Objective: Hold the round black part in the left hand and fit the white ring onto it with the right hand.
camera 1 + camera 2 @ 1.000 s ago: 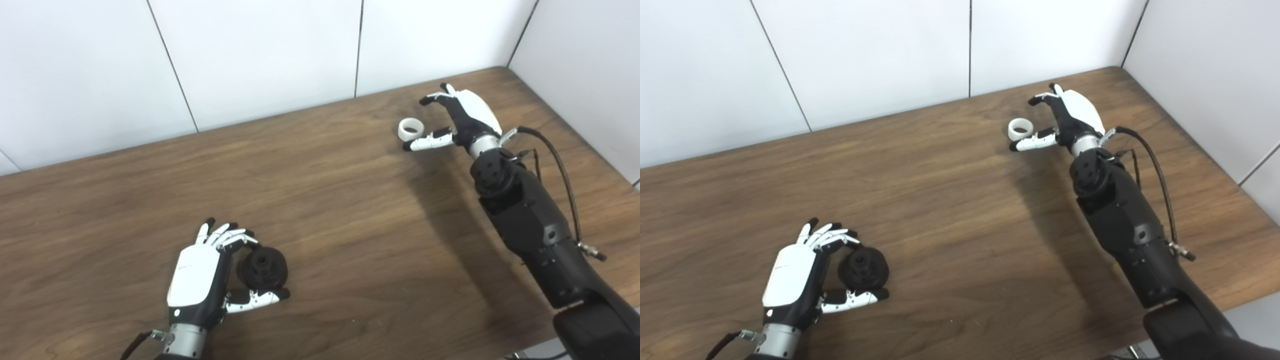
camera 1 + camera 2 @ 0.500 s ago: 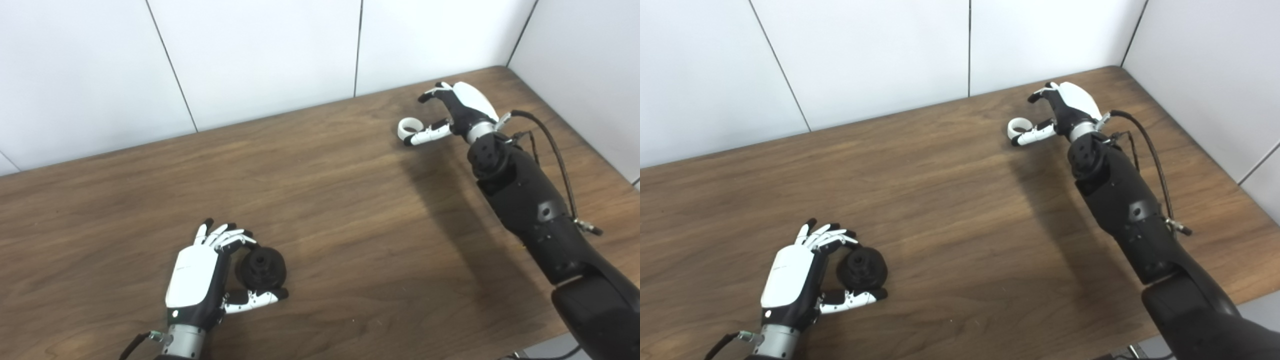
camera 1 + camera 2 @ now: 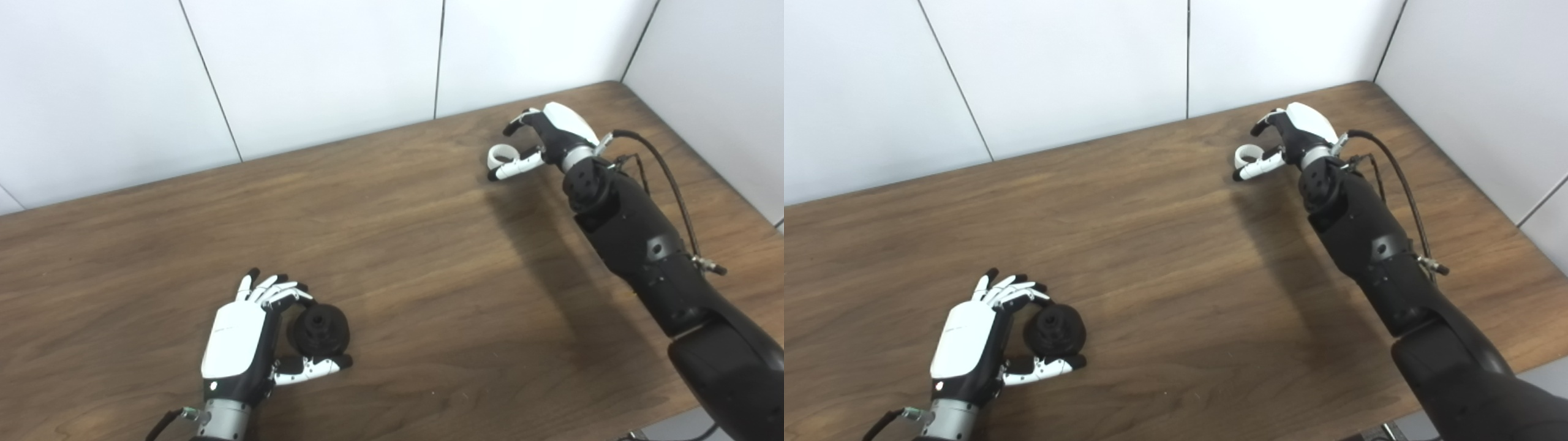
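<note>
Left eye view and right eye view alike are filled by a wooden tabletop [image 3: 398, 245] set against white wall panels [image 3: 318, 67]. Near the front-left edge, the round black part [image 3: 318, 329] is grasped by the left hand [image 3: 242, 343] — fingers curled over its far side, thumb stretched beneath its near side. Whether the part is lifted or resting on the wood cannot be told. At the far right, the white ring [image 3: 501, 155] is bracketed by the right hand [image 3: 542, 138] — thumb lying along its near side, fingers arched above it; a firm grasp cannot be confirmed. The two parts are kept well apart.
</note>
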